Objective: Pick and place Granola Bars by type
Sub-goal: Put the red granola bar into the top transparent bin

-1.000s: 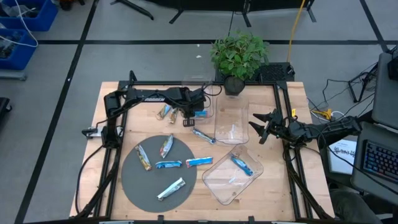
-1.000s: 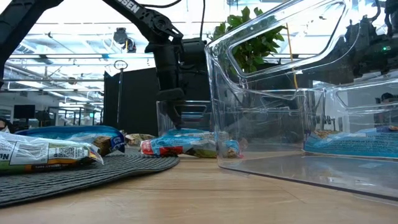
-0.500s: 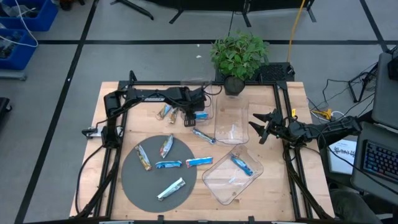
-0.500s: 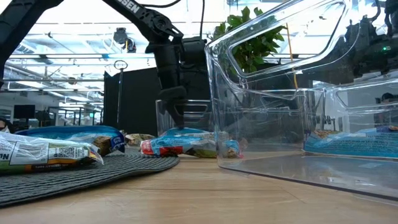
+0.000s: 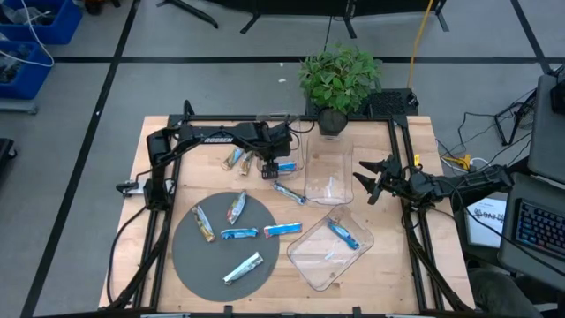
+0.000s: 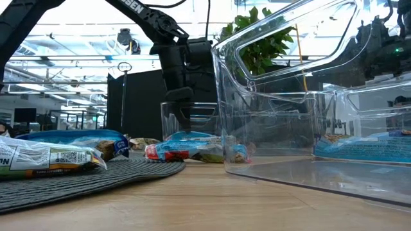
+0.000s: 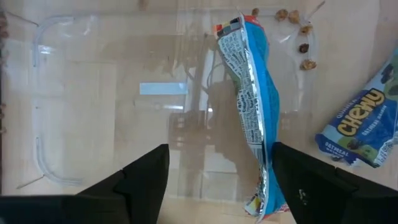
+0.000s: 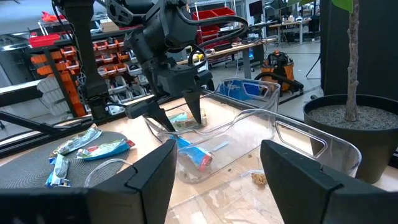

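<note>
My left gripper is open and points down into the small clear bin at the far middle of the table. A blue granola bar lies flat on the bin's floor, below and between the fingers and nearer one of them. The right wrist view shows the fingers standing above this bar. Another blue bar lies on the table just outside the bin. Several bars lie on the round grey mat. My right gripper is open and empty at the table's right.
A second clear bin stands right of the small one. A third, near the front edge, holds a blue bar. Two bars lie left of the small bin and one lies near it. A potted plant stands at the far edge.
</note>
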Robot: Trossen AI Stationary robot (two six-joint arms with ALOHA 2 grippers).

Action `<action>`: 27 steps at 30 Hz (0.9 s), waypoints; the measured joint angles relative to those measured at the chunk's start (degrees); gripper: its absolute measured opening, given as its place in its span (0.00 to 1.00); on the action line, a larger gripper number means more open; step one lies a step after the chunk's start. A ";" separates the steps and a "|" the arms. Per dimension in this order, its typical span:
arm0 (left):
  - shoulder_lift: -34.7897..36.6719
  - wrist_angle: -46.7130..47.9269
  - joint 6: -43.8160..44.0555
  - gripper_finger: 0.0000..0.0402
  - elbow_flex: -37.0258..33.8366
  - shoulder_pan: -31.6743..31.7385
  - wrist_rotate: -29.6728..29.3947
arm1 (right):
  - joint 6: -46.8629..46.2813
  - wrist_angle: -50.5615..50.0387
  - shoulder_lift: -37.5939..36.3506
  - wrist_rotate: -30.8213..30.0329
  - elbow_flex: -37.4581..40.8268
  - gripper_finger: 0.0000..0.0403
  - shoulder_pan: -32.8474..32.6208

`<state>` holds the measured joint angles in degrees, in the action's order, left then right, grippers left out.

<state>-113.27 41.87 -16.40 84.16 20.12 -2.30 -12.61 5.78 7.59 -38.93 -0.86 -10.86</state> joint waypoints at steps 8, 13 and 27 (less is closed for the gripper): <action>-0.07 6.13 -2.06 0.72 5.06 0.00 -4.05 | 0.01 0.00 0.01 0.01 0.00 0.56 -0.01; -0.07 14.18 -2.97 0.76 13.35 0.42 -5.60 | 0.00 0.00 0.00 0.01 0.01 0.56 0.00; -0.06 34.00 0.60 0.76 34.96 2.68 -6.79 | -0.01 0.00 0.01 0.01 0.02 0.56 -0.01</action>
<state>-113.34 75.87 -15.80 119.12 22.80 -9.09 -12.62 5.78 7.59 -38.92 -0.84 -10.87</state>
